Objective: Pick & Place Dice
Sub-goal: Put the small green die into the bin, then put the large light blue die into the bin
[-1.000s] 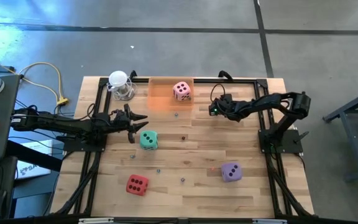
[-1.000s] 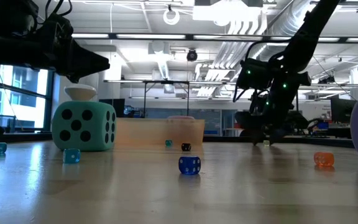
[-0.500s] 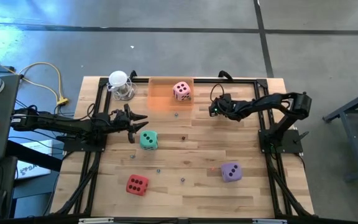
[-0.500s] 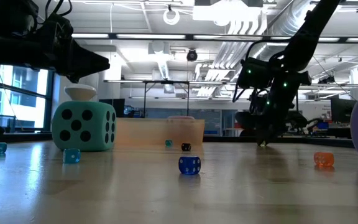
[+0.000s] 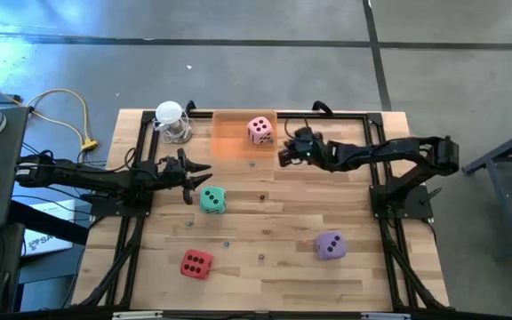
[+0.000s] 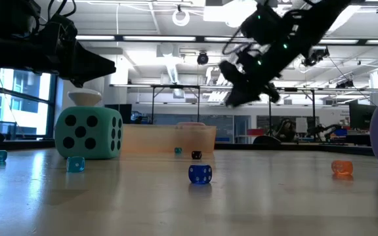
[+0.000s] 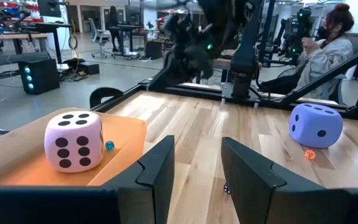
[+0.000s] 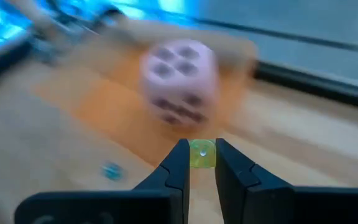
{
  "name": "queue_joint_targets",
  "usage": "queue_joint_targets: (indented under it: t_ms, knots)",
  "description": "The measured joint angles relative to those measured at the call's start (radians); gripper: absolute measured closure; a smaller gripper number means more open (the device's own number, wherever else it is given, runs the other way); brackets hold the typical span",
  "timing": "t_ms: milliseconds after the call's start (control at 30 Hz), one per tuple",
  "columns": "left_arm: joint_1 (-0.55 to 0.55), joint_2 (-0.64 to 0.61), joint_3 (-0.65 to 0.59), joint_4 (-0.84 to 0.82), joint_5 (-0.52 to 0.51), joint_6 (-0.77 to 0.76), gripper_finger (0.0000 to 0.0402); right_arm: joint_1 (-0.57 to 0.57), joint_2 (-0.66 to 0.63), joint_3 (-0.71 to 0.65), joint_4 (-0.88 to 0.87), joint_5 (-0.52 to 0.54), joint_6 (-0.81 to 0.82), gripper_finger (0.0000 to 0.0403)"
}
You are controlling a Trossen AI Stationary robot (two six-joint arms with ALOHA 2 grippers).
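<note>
Pink die (image 8: 180, 81), soft rounded cube; right pincer (image 8: 201, 163) pinches tiny yellow-green die (image 8: 201, 153).

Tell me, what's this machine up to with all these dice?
The right gripper has pinched a tiny yellow-green die between its fingers and carries it above the table toward the orange tray, where the pink die already sits. The left gripper hovers beside the teal die, holding nothing. The red die and purple die lie near the table's front edge.
</note>
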Motion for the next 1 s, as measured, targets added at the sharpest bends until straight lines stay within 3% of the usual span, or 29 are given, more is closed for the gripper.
queue_joint_targets:
  t_ms: [100, 333, 633, 1000]
  knots:
    - [0.0, 0.0, 0.0, 0.004, 0.0, 0.0, 0.0273, -0.015, 0.055, 0.066, 0.077, -0.073, -0.047, 0.0367]
    - [0.0, 0.0, 0.0, 0.004, 0.0, -0.042, 0.0273, -0.027, 0.208, 0.203, 0.061, -0.135, -0.095, 0.0356]
    - [0.0, 0.0, 0.0, 0.004, -0.011, -0.047, 0.0273, -0.058, 0.326, 0.251, 0.068, -0.172, -0.098, 0.0275]
    - [0.0, 0.0, 0.0, 0.007, -0.014, -0.051, 0.0273, -0.029, 0.285, 0.25, 0.098, -0.108, -0.271, 0.0128]
